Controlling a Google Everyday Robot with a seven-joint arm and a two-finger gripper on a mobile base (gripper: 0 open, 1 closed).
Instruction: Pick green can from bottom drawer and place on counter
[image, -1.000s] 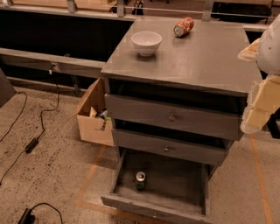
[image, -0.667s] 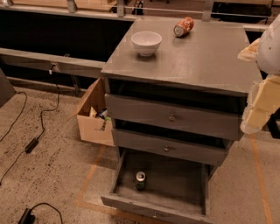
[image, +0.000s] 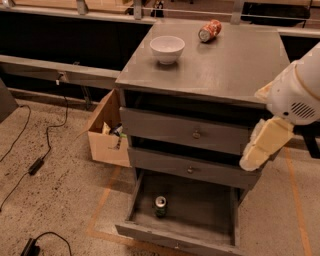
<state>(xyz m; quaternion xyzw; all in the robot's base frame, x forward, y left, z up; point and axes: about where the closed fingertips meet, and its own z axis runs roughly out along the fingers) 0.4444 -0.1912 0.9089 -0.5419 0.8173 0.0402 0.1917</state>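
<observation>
The green can (image: 160, 205) stands upright in the pulled-out bottom drawer (image: 200, 205), near its left side, silver top up. The counter (image: 225, 62) is the grey top of the cabinet above. My arm comes in from the right edge, white and rounded, with a cream part hanging down. My gripper (image: 261, 146) hangs in front of the cabinet's right side, level with the top drawer. It is well above and to the right of the can and touches nothing.
A white bowl (image: 167, 48) and an orange-red can (image: 209, 31) lying on its side are on the counter. The two upper drawers (image: 185, 132) are shut. A cardboard box (image: 106, 132) stands left of the cabinet. Cables (image: 35, 165) lie on the floor at the left.
</observation>
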